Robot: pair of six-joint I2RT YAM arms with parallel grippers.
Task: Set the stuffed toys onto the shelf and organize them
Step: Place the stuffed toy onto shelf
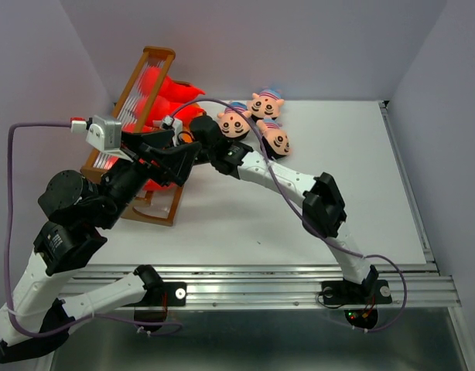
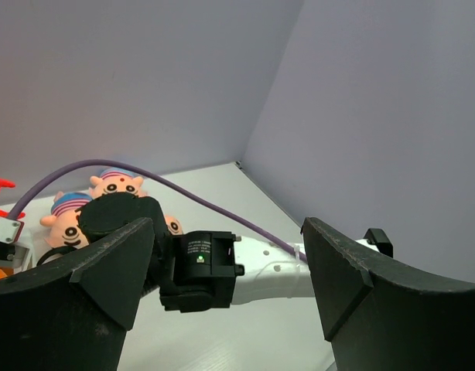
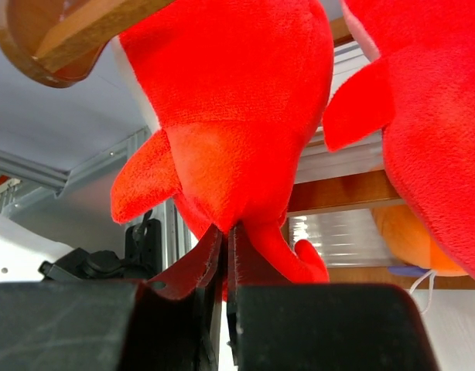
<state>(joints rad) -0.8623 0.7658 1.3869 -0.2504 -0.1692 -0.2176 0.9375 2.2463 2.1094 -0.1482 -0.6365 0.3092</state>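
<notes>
**Red toy held at the shelf; three doll heads yet to go**

My right pincer (image 3: 224,230) is clenched. Its tips nip what looks like a thin fold on the underside of a red toy (image 3: 230,100). The toy hangs against the wooden frame of the shelf (image 3: 342,193), so I judge it brought to its place but not yet let go. Just to its right a second red toy (image 3: 431,139) leans on the same frame, with an orange toy (image 3: 408,239) lower down beside a slatted tier. My left pincer (image 2: 226,232) is released, jaws wide and holding nothing, and it looks out across my right arm (image 2: 214,270).

Seen from above, the red ones are massed at the shelf, and both pincers meet at its near side. Three doll heads (image 1: 234,122) lie close together on the table (image 1: 361,193), near the shelf but on none of its tiers. By my judgement the red and orange toys are largely shelved and the doll heads remain to be done. I cannot tell how neatly the tiers are filled, because my arms cover the lower ones.

A purple cable (image 2: 191,193) loops over the doll heads and could snag a reach toward them. My left arm also crowds the shelf front where the right one works.
</notes>
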